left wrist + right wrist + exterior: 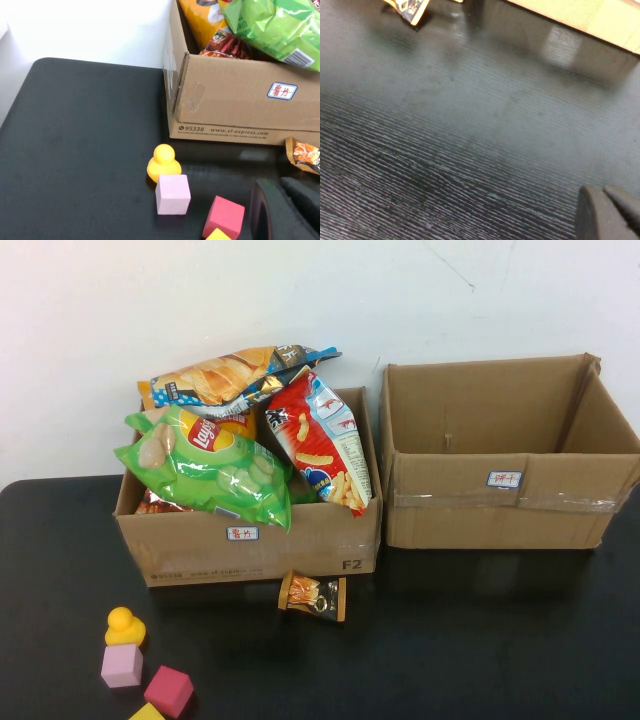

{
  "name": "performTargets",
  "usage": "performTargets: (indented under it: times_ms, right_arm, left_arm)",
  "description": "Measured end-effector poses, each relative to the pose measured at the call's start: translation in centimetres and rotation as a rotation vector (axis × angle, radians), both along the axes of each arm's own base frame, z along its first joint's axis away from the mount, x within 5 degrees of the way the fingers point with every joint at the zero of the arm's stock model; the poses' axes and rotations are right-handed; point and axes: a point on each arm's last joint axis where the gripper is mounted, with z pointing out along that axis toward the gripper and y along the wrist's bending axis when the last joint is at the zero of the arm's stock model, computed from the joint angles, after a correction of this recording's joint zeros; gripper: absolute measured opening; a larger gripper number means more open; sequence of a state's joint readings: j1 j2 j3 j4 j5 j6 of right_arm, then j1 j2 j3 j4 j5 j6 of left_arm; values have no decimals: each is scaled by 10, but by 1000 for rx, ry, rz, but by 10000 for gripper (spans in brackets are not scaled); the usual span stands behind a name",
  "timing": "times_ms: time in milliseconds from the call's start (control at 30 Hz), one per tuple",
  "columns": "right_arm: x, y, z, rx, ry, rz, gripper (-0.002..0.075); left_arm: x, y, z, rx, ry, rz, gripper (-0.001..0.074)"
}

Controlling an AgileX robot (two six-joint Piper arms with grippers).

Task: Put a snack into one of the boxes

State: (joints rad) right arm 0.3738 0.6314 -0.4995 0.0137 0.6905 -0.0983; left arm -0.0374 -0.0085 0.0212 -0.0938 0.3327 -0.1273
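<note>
A small orange-and-black snack packet [313,596] lies on the black table in front of the left cardboard box [250,545], near its right corner. That box is piled with chip bags: green [205,472], red [322,440] and orange [225,375]. The right cardboard box [500,510] is empty. Neither arm shows in the high view. My left gripper [276,184] is shut and empty above the table, with the packet [304,154] just ahead of it. My right gripper [601,191] is shut and empty over bare table, far from the packet [410,6].
A yellow duck [124,626], a pink cube [121,666], a red cube [168,691] and a yellow block [148,712] sit at the front left of the table. They lie beside my left gripper. A white wall stands behind the boxes.
</note>
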Motion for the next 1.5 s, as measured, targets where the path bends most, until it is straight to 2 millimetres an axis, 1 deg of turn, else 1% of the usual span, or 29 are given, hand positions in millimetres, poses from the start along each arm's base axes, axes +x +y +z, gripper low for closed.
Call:
performTargets:
  times_ms: [867, 1133, 1500]
  right_arm:
    - [0, 0, 0, 0, 0, 0, -1]
    - [0, 0, 0, 0, 0, 0, -1]
    - [0, 0, 0, 0, 0, 0, -1]
  left_arm:
    - [0, 0, 0, 1, 0, 0, -1]
    - [0, 1, 0, 43, 0, 3, -1]
    - [0, 2, 0, 53, 1, 3, -1]
